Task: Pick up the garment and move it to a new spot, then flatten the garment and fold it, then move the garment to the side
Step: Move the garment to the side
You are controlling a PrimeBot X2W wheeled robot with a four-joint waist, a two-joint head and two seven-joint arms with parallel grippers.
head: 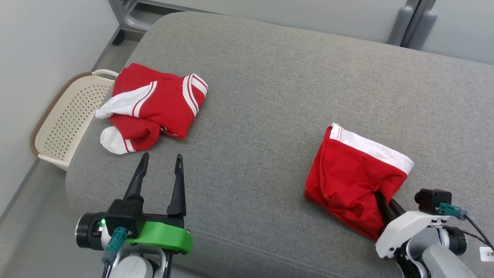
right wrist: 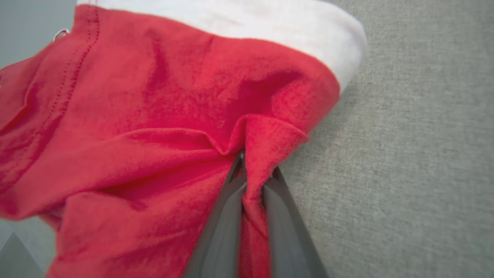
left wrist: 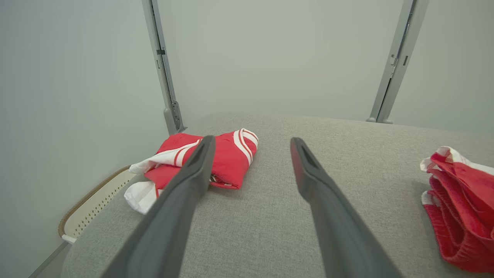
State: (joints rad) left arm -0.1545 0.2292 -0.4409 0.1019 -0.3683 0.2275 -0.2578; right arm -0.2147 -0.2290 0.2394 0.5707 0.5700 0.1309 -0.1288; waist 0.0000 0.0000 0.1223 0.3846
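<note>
A red garment (head: 355, 181) with a white band lies crumpled on the right side of the grey cushioned surface (head: 262, 116). My right gripper (head: 380, 195) is shut on a fold at its near edge. In the right wrist view the two fingers pinch a ridge of red cloth, with the right gripper (right wrist: 252, 170) closed tight around the garment (right wrist: 154, 135). My left gripper (head: 162, 156) stands open over bare cushion at the near left, holding nothing. In the left wrist view the left gripper (left wrist: 251, 141) has its fingers wide apart, and the garment (left wrist: 463, 216) shows at the right edge.
A second red and white garment (head: 154, 104) lies bunched at the far left of the cushion, ahead of my left gripper. A cream perforated basket (head: 61, 123) sits on the floor beside the cushion's left edge. Grey metal posts (left wrist: 166, 77) stand behind against the wall.
</note>
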